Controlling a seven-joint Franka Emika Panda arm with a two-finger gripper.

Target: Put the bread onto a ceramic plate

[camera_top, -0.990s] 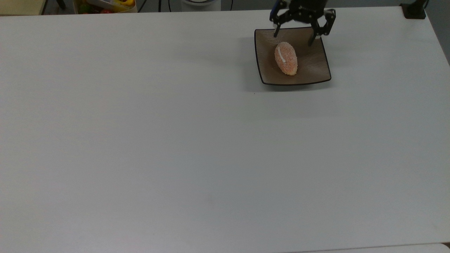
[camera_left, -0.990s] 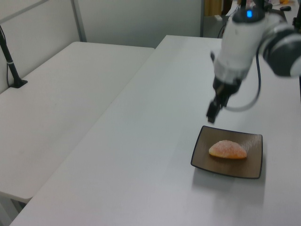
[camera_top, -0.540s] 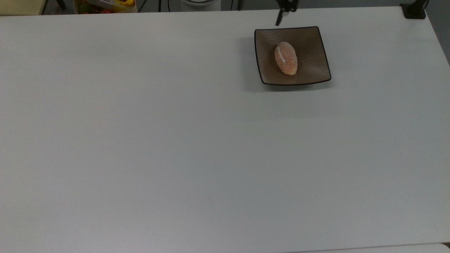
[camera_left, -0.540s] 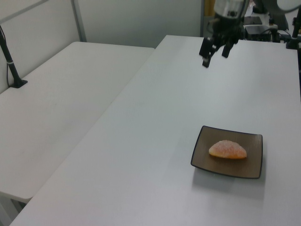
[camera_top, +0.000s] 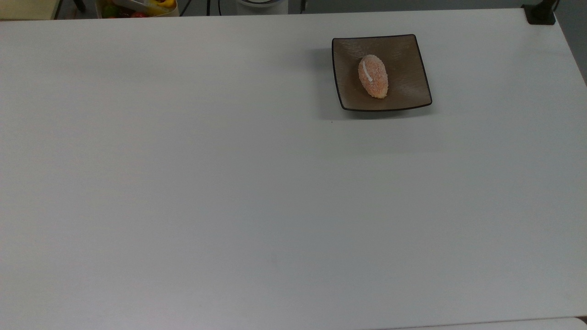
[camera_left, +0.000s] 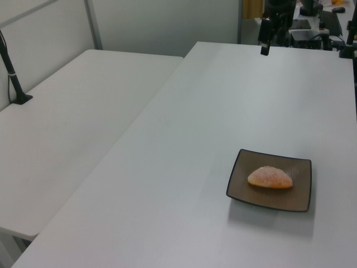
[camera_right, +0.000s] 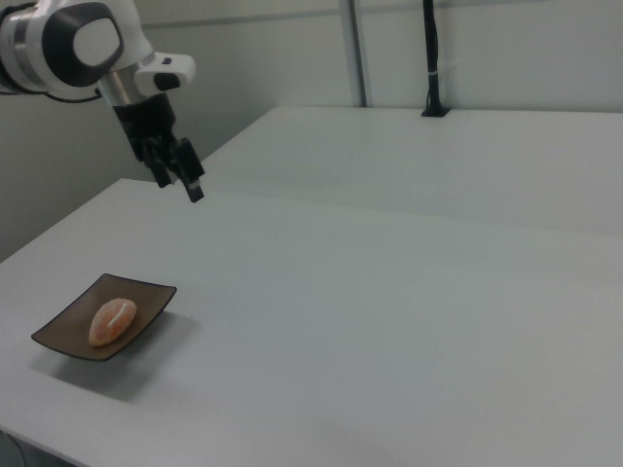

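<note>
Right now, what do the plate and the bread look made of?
Plate: likely glazed ceramic, matte brown with fine ridged texture and a thin black rim. Bread: looks like a baked bun, with an orange-pink grainy sugary crust and a white stripe.

Arm (camera_right: pixel 68 39): glossy white rounded shells with dark grey joint caps, ending in a black hand (camera_right: pixel 180 173) with slim black fingers.
</note>
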